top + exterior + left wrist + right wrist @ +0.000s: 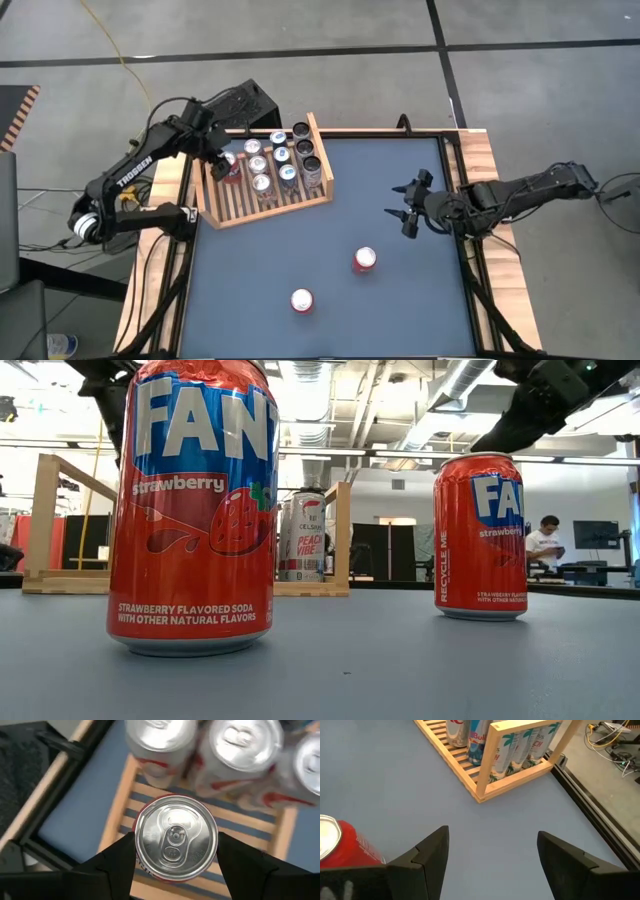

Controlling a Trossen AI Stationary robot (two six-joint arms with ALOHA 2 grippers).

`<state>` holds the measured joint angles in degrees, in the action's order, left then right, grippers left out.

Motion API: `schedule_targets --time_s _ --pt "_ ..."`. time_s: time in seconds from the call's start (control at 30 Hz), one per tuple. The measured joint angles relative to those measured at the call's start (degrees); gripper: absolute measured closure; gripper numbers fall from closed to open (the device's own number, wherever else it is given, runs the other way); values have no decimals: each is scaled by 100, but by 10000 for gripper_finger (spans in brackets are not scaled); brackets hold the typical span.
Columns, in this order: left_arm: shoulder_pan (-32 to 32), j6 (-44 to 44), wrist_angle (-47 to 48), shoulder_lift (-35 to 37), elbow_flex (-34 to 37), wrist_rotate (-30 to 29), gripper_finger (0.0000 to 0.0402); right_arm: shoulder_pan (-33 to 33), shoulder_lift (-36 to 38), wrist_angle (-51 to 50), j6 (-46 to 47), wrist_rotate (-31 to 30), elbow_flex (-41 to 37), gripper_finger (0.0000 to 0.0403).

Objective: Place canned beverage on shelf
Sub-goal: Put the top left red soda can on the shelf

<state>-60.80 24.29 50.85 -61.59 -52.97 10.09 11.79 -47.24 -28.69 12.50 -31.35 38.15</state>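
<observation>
My left gripper [228,163] is shut on a red can [176,837] with a silver top, above the left part of the light-wood shelf [265,195]. Several silver and blue cans [280,160] stand on the shelf's slats beside it. Two red strawberry soda cans [365,260] [302,300] stand upright on the blue table top. My right gripper [405,205] hangs open above the table's right part, with nothing between its fingers [432,850]. My left gripper pinches the red can's side wall just below its rim [140,866] between its two fingers [117,857], one on each side. The fingers come slanting down from above. The can stands upright over the slats [120,810]. Whether its base rests on them is hidden.
The shelf's raised side board [492,757] faces my right gripper, with tall cans behind it. One red can [340,845] stands close beside my right gripper. A black frame [590,775] runs along the table's edge. In the low view a person [545,540] sits far off.
</observation>
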Motion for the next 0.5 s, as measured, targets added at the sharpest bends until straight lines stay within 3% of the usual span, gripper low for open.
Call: schedule_targets --time_s 0.5 --pt "-358 128 -514 -16 287 124 175 2 0 39 -108 2 0 127"
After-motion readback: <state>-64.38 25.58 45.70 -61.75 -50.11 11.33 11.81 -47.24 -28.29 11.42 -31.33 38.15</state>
